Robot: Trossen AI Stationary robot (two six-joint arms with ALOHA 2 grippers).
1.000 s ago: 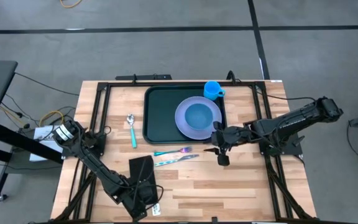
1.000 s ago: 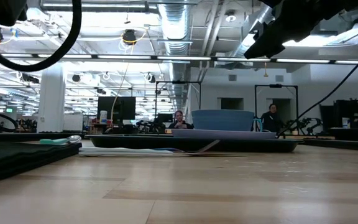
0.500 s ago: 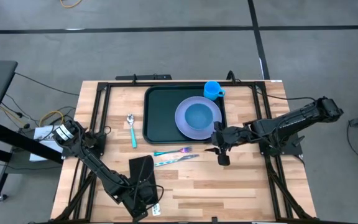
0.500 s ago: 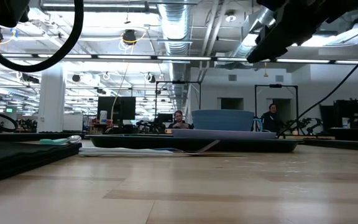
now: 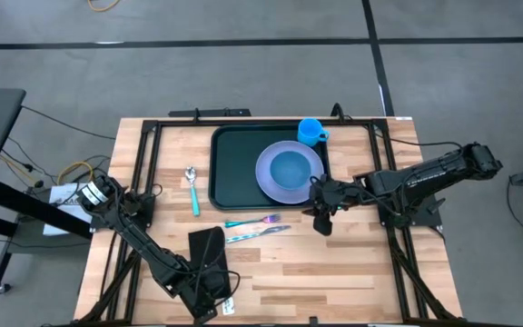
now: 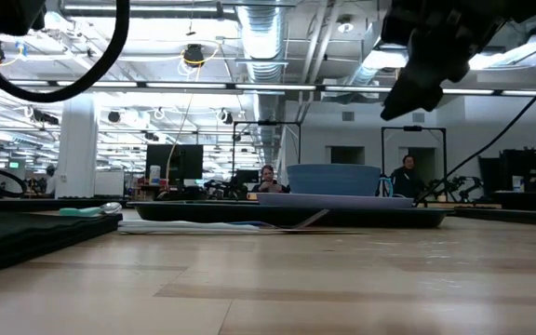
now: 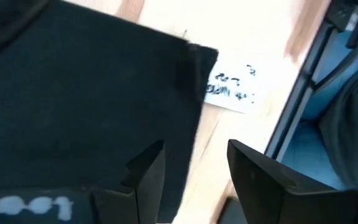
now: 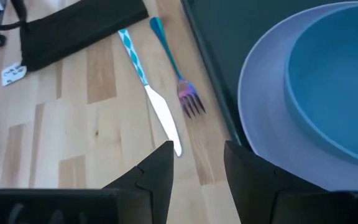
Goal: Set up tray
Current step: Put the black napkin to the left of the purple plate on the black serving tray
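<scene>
Two risks: my right fingers (image 8: 194,180), apart and empty, could nudge the fork (image 8: 178,76) or plate (image 8: 272,124); left fingers (image 7: 194,180) apart.

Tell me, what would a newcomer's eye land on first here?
Probably the dark green tray at the table's far middle, with a lavender plate holding a blue bowl on its right half. Next, the right gripper hovering open just off the tray's near right corner, beside the fork and knife lying on the wood.
</scene>
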